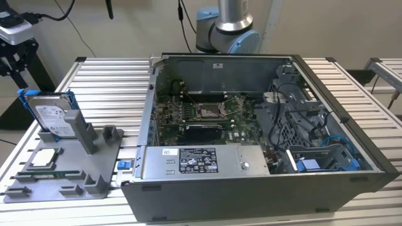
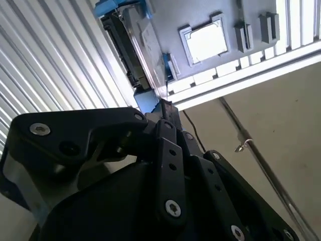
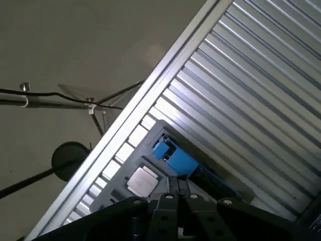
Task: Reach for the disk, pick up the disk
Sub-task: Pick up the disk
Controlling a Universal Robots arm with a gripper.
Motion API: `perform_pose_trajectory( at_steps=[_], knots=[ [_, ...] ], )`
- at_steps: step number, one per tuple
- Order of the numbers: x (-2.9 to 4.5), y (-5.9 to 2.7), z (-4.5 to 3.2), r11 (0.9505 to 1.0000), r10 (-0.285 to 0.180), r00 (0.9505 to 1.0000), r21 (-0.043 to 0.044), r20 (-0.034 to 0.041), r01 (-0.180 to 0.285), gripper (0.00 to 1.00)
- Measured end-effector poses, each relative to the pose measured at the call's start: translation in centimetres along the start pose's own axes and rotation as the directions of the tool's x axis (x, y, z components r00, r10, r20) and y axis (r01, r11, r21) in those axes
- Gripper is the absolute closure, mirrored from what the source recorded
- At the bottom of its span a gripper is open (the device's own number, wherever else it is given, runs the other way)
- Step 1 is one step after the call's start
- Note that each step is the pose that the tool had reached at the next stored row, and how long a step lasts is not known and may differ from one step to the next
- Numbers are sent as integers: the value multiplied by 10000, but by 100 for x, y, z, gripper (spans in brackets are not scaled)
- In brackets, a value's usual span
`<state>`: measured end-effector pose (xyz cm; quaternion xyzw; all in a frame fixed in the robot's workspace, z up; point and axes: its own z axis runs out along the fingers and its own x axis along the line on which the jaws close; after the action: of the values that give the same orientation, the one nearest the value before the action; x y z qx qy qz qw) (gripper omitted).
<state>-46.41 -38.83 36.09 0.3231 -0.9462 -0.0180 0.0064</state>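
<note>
The disk [image 1: 52,114], a silver hard drive with a white label and blue rails, stands upright on its edge in a grey holder [image 1: 69,176] at the exterior view's left. In the second wrist view the disk [image 2: 131,47] shows edge-on, and in the first wrist view its blue rail [image 3: 173,156] shows. My gripper [image 1: 16,68] hangs above and behind the disk, apart from it. Its black linkage [image 2: 163,113] points toward the disk, and its black linkage [image 3: 178,193] appears close to the blue rail.
A small square chip [image 1: 44,157] lies in the grey holder, with a memory stick [image 1: 50,173] in front. An open computer case [image 1: 251,136] takes up the middle of the slatted table [image 1: 113,84]. Cables [image 1: 44,16] hang near the gripper.
</note>
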Motion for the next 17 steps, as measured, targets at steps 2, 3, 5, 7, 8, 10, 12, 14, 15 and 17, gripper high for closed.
perform_pose_trajectory(
  at_steps=[2,3,5,7,8,10,12,14,15,17],
  knots=[
    [0,0,-7,9994,-340,9994,0,-14,340,100],
    [0,0,-10,9987,-511,9987,0,-20,511,100],
    [0,0,-17,9964,-848,9964,-1,-34,848,100],
    [0,0,-20,9929,-1189,9929,-2,-46,1189,100],
    [1,1,-22,9907,-1359,9907,-3,-53,1359,100],
    [1,1,-22,9855,-1698,9855,-5,-67,1698,100],
    [0,0,-22,9789,-2041,9789,-7,-78,2041,100],
    [0,1,-22,9710,-2391,9710,-10,-93,2391,100],
    [0,0,-22,9665,-2566,9665,-11,-99,2566,100],
    [0,1,-23,9559,-2936,9559,-13,-113,2936,100]
  ],
)
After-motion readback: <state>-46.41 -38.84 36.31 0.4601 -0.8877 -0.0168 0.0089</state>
